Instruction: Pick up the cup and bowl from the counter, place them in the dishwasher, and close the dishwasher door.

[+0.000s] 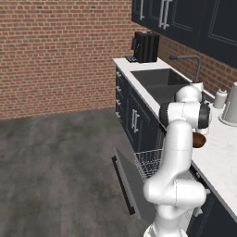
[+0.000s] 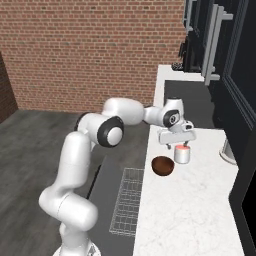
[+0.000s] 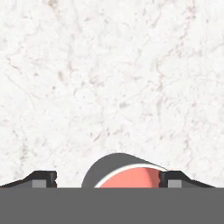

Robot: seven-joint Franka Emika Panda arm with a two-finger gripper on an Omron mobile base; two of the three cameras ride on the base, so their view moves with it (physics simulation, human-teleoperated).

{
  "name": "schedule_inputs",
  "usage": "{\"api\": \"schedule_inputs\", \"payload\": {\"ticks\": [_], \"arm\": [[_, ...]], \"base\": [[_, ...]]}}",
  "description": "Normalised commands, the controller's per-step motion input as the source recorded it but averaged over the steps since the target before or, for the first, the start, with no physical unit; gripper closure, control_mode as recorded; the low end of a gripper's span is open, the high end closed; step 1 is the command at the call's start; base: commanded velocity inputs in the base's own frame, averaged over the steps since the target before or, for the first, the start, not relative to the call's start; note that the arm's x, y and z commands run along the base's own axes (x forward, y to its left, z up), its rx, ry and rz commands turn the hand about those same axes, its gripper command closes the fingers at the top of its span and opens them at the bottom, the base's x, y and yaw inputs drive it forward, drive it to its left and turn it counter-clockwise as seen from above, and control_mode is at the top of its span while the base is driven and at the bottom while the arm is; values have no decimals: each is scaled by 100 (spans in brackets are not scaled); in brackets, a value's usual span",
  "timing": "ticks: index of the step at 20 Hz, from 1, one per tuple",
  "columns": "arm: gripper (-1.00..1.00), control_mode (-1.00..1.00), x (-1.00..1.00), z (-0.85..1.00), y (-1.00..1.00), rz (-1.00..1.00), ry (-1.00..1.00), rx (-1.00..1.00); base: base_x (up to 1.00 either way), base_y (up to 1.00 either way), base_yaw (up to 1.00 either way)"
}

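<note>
While the arm reaches forward, end effector (image 2: 177,145) hangs spread wide over cup (image 2: 182,154).

White arm stretched forward, claw (image 2: 178,145) pointing down, jaws wide apart, nothing gripped.

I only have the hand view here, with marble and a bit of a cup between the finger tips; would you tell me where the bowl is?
Observer: The bowl sits on the counter just beside the cup, on the side nearer the counter's front edge.
Operator: Thank you. Is the dishwasher ready to load?
Observer: Yes, the dishwasher door is dropped open and a wire rack is pulled out.
Operator: And how is the gripper placed?
Observer: The gripper points down directly over the cup, jaws wide, nothing held.
</note>
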Motion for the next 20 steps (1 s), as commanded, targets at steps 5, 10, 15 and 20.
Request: {"api": "schedule_inputs", "payload": {"ticks": [5,10,15,20], "arm": [[-100,-100,-19,-15,-42,0,0,2],[-100,-100,-15,-33,-16,0,2,0],[-100,-100,0,-47,3,1,3,0],[-100,-100,-20,-31,0,1,0,0]], "base": [[0,0,0],[0,0,0],[0,0,0],[0,0,0]]}}
